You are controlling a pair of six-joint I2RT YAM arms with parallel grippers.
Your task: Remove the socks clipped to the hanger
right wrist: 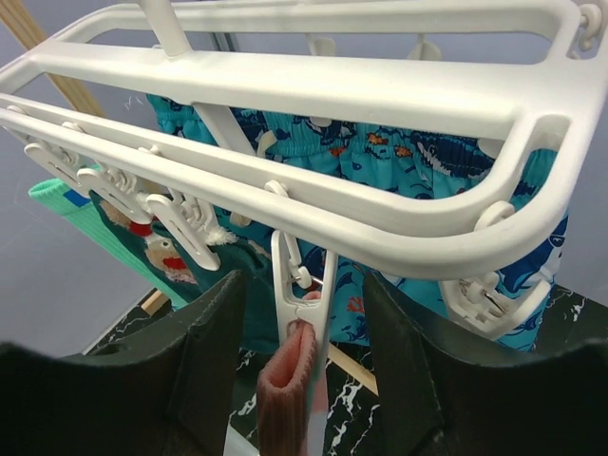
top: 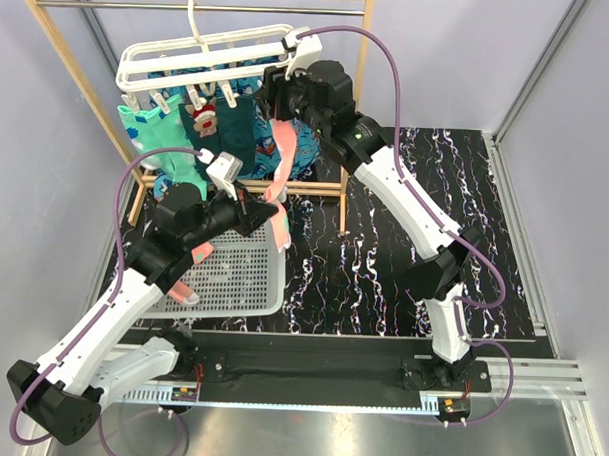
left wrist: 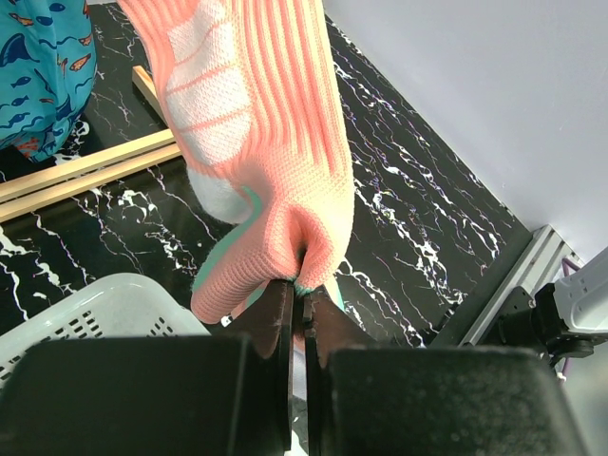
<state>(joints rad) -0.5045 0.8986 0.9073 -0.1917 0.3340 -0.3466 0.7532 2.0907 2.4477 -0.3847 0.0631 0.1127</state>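
- Lilac-grey walls close in a black marbled desk (top: 383, 271). A wooden rack (top: 366, 50) stands at its far side, and the white hanger (right wrist: 332, 95) hangs from the rack's rod.
- At the hanger's left end a mint green sock (top: 153, 133) and a dark teal sock (top: 228, 125) hang from their clips, above a white basket (top: 238, 271).
- The left pincer (left wrist: 302, 304) is closed tight partway along the pink sock (left wrist: 275, 123), just past the basket's far corner.
- The pink sock's long axis runs nearly upright, from that grip up and slightly right to its clip (right wrist: 302, 285).
- The right pincer (right wrist: 304, 294) is spread wide and holds nothing. Its jaws stand on either side of the clip without touching it.
- In my judgement the right arm is best placed to squeeze the clip, and the left arm to draw the sock down.
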